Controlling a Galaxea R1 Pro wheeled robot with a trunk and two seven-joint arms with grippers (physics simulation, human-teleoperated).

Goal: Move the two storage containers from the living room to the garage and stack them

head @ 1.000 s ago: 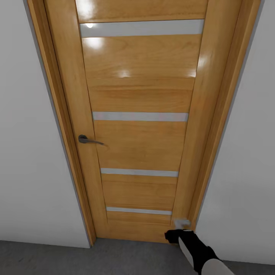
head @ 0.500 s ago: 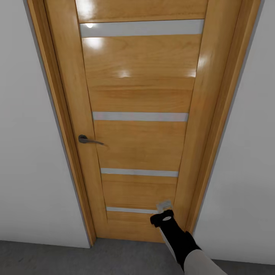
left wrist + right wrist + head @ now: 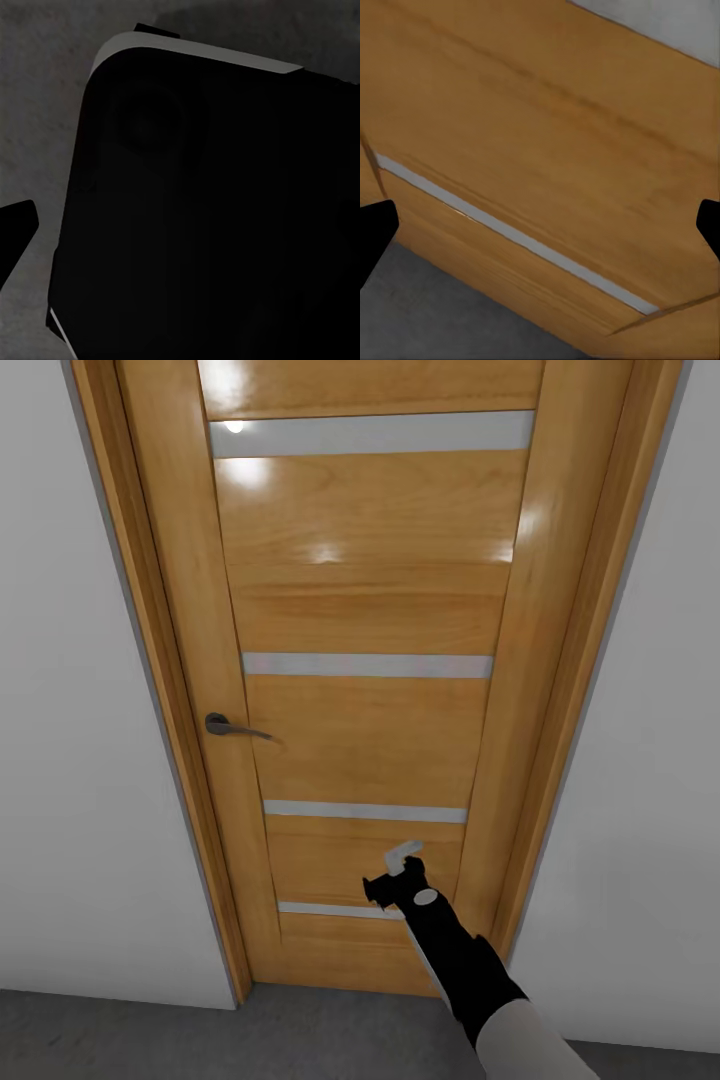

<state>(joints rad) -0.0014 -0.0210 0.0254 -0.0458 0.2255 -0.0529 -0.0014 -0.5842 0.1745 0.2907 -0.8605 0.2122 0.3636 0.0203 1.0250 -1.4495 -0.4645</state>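
The storage containers are out of view. I face a shut honey-coloured wooden door (image 3: 365, 620) with pale horizontal strips. My right gripper (image 3: 402, 857) is raised in front of the door's lower panel, just under the third strip. In the right wrist view its black fingertips (image 3: 375, 232) stand far apart at the picture's edges, open, with nothing between them, and the door's lowest strip (image 3: 517, 236) lies ahead. My left gripper (image 3: 180, 232) hangs over my own black base; one fingertip (image 3: 15, 229) shows at the edge, wide of centre.
A dark metal lever handle (image 3: 232, 728) sits on the door's left side. White walls (image 3: 80, 760) flank the wooden frame (image 3: 560, 710). Dark grey speckled floor (image 3: 150, 1040) runs along the bottom, close to the door.
My right arm has lifted and swung left, from the door's bottom right corner up to its lower panel. The door and the view have not moved.
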